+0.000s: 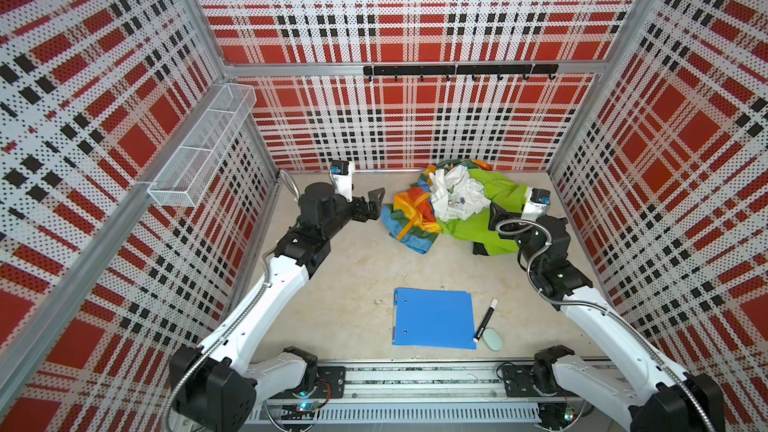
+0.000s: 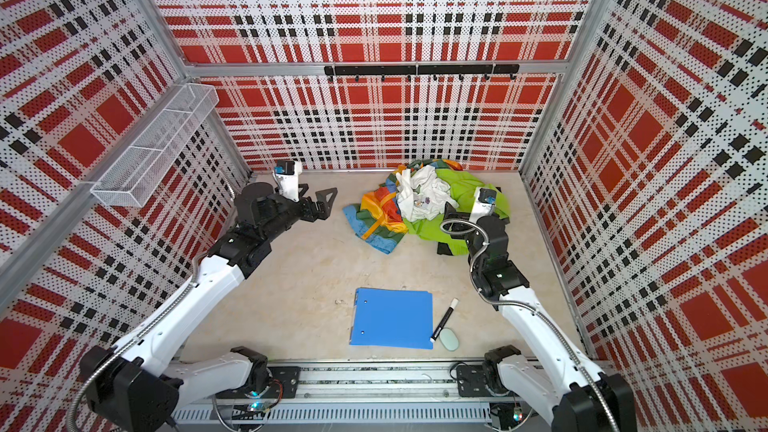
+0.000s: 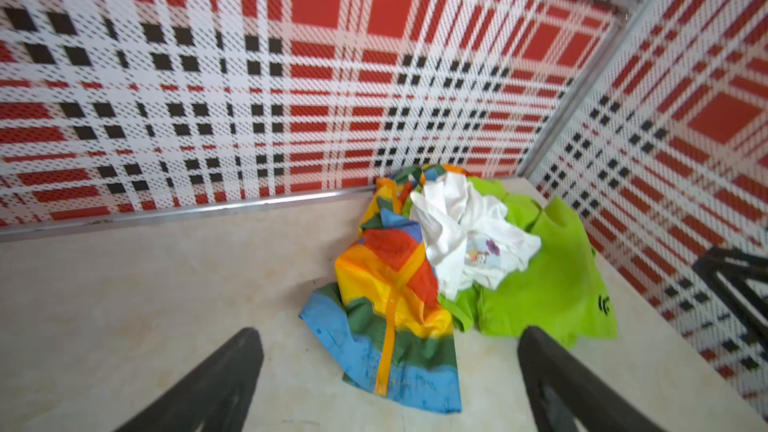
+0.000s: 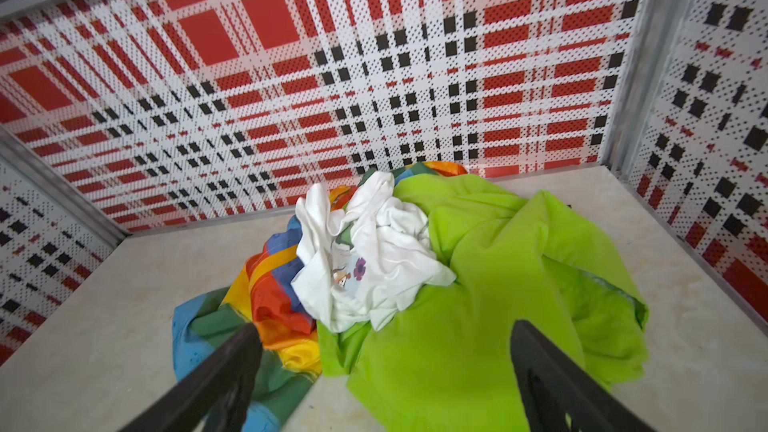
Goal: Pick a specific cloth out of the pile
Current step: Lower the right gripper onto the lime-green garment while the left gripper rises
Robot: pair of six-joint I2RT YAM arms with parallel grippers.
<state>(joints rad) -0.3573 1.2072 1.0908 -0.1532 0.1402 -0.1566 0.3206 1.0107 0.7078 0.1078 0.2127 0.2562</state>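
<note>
The left gripper (image 3: 388,336) was wide open beside the pile (image 1: 419,209). The right gripper (image 4: 384,328) was wide open too, above the green cloth (image 4: 490,268), holding nothing.

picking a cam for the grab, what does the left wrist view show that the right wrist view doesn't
Only left wrist: the dark print on the lime green cloth, and part of the right gripper near it. Only right wrist: that cloth spread between the right gripper's open fingers, with a folded-back edge. Both: the pile, with the white cloth on top and the rainbow striped cloth beside it.
</note>
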